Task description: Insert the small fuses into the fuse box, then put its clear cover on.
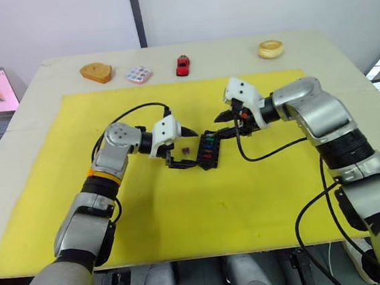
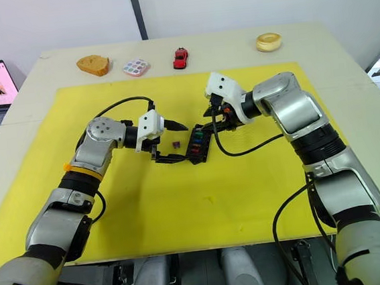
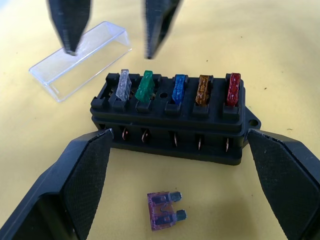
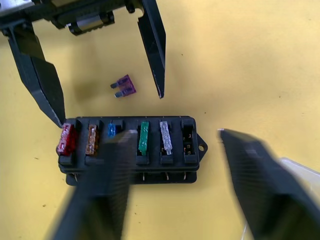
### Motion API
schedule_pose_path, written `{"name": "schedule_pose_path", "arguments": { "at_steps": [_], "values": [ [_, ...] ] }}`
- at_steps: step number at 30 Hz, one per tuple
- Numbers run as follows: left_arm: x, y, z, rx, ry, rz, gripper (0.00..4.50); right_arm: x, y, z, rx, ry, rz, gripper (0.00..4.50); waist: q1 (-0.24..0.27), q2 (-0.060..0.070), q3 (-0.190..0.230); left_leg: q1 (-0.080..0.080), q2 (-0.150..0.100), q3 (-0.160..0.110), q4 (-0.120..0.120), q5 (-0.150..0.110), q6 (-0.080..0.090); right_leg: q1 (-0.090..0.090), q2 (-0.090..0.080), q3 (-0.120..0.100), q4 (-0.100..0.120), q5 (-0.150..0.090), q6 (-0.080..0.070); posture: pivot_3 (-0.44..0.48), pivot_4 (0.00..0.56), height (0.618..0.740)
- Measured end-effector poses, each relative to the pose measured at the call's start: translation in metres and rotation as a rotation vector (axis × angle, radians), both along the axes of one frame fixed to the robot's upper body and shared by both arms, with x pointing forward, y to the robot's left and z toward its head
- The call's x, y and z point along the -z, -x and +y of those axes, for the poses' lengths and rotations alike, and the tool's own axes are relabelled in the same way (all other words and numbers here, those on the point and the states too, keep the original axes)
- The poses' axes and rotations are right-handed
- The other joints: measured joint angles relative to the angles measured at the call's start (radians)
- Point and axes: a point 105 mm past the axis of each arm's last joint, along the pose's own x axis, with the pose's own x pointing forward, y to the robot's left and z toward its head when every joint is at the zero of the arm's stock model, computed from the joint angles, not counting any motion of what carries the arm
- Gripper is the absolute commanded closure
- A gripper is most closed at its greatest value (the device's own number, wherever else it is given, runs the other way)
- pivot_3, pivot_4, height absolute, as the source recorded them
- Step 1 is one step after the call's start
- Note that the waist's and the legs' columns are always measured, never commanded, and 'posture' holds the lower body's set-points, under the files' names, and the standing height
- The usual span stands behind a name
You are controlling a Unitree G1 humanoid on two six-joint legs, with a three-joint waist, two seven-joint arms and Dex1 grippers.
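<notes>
With five fuses seated and one slot free: left claw (image 3: 175, 150) wide, right claw (image 4: 172, 170) partly open; close squarely on purple fuse (image 3: 164, 211), blades downward into fuse box (image 3: 170, 122).

Both arms have silver-grey metallic shells with black joint sections. The left arm carries an orange ring (image 1: 103, 175) just behind its silver wrist part. A white housing (image 1: 164, 133) sits directly behind the left gripper (image 1: 180, 148), and another white housing (image 1: 240, 94) behind the right gripper (image 1: 232, 123). Thin black cables loop behind each housing. The fingers (image 3: 80, 172) are black with textured inner pads.
</notes>
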Motion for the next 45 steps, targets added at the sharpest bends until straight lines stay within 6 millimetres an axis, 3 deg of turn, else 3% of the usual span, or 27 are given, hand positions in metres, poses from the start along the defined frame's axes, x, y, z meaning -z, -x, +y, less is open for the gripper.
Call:
{"name": "schedule_pose_path", "arguments": {
  "at_steps": [8, 10, 14, 34, 37, 45],
  "values": [
    [0.0, 0.0, 0.0, -0.001, 0.0, 0.0, 0.0, 0.006, -0.005, -0.001, 0.013, 0.018, -0.015, 1.66, 0.0, 0.0, 0.0, 0.0, 0.0, 0.0, 0.0, 0.0, 0.0, 0.0, 0.0, 0.0, 0.0, 0.0, 0.0, 0.0, 0.15, 0.74],
    [0.0, 0.0, 0.0, -0.001, 0.0, 0.0, 0.0, 0.007, -0.006, -0.002, 0.016, 0.019, -0.013, 2.2, 0.0, 0.0, 0.0, 0.0, 0.0, 0.0, 0.0, 0.0, 0.0, 0.0, 0.0, 0.0, 0.0, 0.0, 0.0, 0.0, 0.15, 0.74],
    [0.0, 0.0, 0.0, -0.002, 0.0, 0.0, 0.0, 0.009, -0.007, -0.002, 0.015, 0.019, -0.012, 3.84, 0.0, 0.0, 0.0, 0.0, 0.0, 0.0, 0.0, 0.0, 0.0, 0.0, 0.0, 0.0, 0.0, 0.0, 0.0, 0.0, 0.15, 0.74],
    [0.0, -0.001, 0.001, -0.009, 0.002, -0.004, 0.0, 0.018, -0.006, 0.001, 0.003, 0.027, 0.032, 3.84, 0.0, 0.0, 0.0, 0.0, 0.0, 0.0, 0.0, 0.0, 0.0, 0.0, 0.0, 0.0, 0.0, 0.0, 0.0, 0.0, 0.15, 0.74],
    [0.0, -0.001, 0.001, -0.011, 0.003, -0.005, 0.0, 0.02, -0.007, 0.002, 0.001, 0.023, 0.04, 4.47, 0.0, 0.0, 0.0, 0.0, 0.0, 0.0, 0.0, 0.0, 0.0, 0.0, 0.0, 0.0, 0.0, 0.0, 0.0, 0.0, 0.15, 0.74],
    [-0.001, 0.0, 0.001, -0.01, 0.002, -0.012, 0.0, 0.019, -0.004, 0.003, -0.022, 0.016, 0.067, 4.47, 0.0, 0.0, 0.0, 0.0, 0.0, 0.0, 0.0, 0.0, 0.0, 0.0, 0.0, 0.0, 0.0, 0.0, 0.0, 0.0, 0.15, 0.74]
  ]
}}
